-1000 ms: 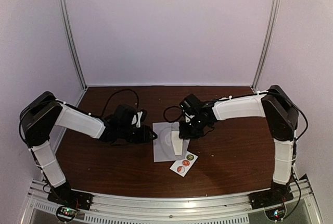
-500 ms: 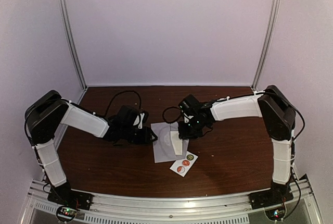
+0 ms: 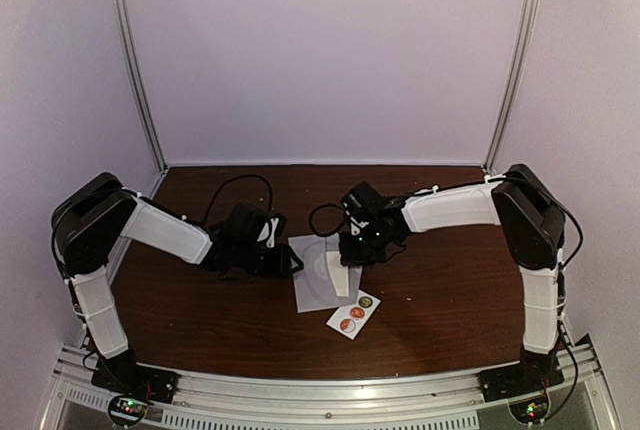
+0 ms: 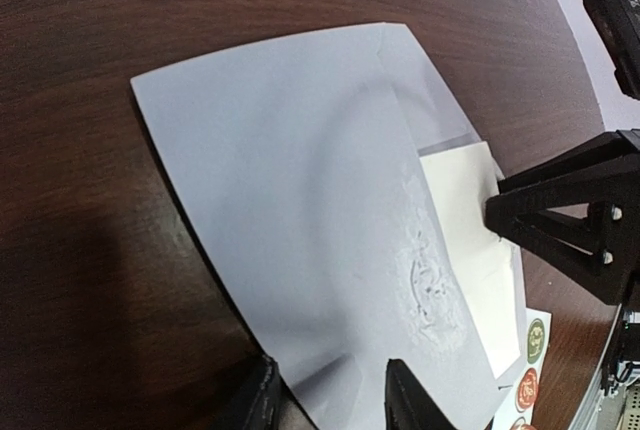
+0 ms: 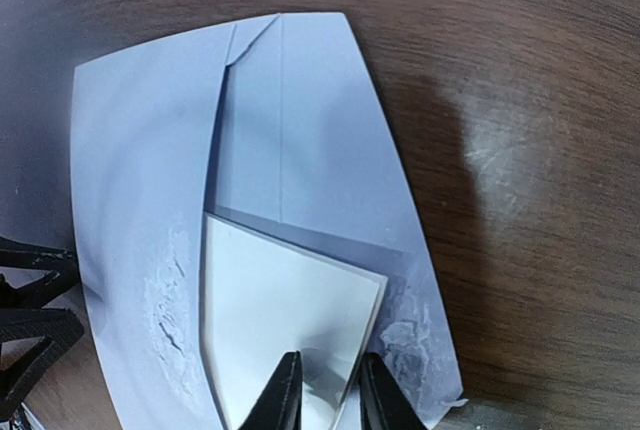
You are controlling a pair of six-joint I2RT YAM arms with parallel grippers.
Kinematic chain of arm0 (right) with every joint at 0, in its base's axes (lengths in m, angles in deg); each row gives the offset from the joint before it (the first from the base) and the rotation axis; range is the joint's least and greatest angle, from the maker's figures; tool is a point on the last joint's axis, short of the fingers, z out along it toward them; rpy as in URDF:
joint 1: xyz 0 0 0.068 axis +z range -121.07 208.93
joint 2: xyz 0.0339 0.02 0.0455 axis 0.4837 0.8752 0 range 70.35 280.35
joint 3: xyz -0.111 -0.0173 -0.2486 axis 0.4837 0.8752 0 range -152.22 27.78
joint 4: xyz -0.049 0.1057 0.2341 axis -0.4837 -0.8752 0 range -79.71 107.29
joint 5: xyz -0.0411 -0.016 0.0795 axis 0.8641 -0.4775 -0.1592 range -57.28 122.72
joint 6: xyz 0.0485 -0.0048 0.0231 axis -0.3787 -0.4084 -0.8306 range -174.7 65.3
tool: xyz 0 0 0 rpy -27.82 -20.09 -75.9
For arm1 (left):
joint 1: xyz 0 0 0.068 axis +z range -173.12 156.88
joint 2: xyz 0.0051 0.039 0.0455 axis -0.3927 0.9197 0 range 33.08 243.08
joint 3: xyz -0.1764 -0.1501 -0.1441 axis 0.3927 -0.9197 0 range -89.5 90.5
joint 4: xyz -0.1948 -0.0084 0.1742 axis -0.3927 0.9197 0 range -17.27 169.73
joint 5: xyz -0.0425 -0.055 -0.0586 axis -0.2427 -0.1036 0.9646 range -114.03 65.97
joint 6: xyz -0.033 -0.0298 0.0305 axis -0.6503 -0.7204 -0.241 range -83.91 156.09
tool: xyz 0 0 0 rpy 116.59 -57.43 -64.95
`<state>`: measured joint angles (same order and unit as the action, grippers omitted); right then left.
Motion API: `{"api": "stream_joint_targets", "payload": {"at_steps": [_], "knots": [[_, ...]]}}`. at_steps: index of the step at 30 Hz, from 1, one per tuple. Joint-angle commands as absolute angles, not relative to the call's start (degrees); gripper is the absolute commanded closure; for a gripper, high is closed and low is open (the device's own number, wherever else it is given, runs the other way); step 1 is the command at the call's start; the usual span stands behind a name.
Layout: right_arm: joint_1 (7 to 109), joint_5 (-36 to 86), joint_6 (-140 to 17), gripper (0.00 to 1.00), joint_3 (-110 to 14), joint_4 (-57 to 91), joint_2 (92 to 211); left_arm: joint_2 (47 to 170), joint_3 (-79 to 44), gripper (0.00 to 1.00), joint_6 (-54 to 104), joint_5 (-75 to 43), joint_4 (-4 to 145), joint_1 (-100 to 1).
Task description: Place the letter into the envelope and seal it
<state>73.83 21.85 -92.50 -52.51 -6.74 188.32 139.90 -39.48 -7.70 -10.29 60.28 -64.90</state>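
The pale grey envelope point(image 3: 312, 280) lies flat on the brown table, flap open toward the right arm. The white letter point(image 3: 341, 273) sits partly inside its pocket; in the right wrist view the letter point(image 5: 280, 320) overlaps the envelope point(image 5: 310, 120). My right gripper point(image 3: 347, 256) is closing astride the letter's right edge point(image 5: 328, 400). My left gripper point(image 3: 291, 263) is low at the envelope's left edge. In the left wrist view its jaws point(image 4: 335, 405) stand apart astride the edge of the envelope point(image 4: 300, 180). The letter point(image 4: 465, 210) shows beyond.
A small white strip of round stickers point(image 3: 353, 312) lies just in front of the envelope, toward the right; it also shows in the left wrist view point(image 4: 530, 370). Black cables loop behind both grippers. Grey walls and metal posts enclose the table point(image 3: 450, 290).
The left arm has edged right toward the envelope. The right gripper has shifted slightly left with the letter, sliding it a little further over the envelope.
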Motion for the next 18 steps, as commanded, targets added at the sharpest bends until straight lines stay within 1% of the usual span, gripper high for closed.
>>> {"api": "stream_joint_targets", "payload": {"at_steps": [1,5,18], "knots": [[74.8,20.8,-92.6,0.81,-54.0,-5.3,190.3,141.2,-38.7,0.64,-7.1,-10.3,58.7,-64.6],[75.1,20.3,-92.6,0.84,-54.9,-5.0,191.1,141.5,-38.5,0.64,-7.2,-10.1,58.5,-64.6],[76.5,18.0,-92.0,0.83,-57.9,-4.0,193.5,142.0,-38.3,0.65,-7.3,-9.6,58.0,-64.6]]}}
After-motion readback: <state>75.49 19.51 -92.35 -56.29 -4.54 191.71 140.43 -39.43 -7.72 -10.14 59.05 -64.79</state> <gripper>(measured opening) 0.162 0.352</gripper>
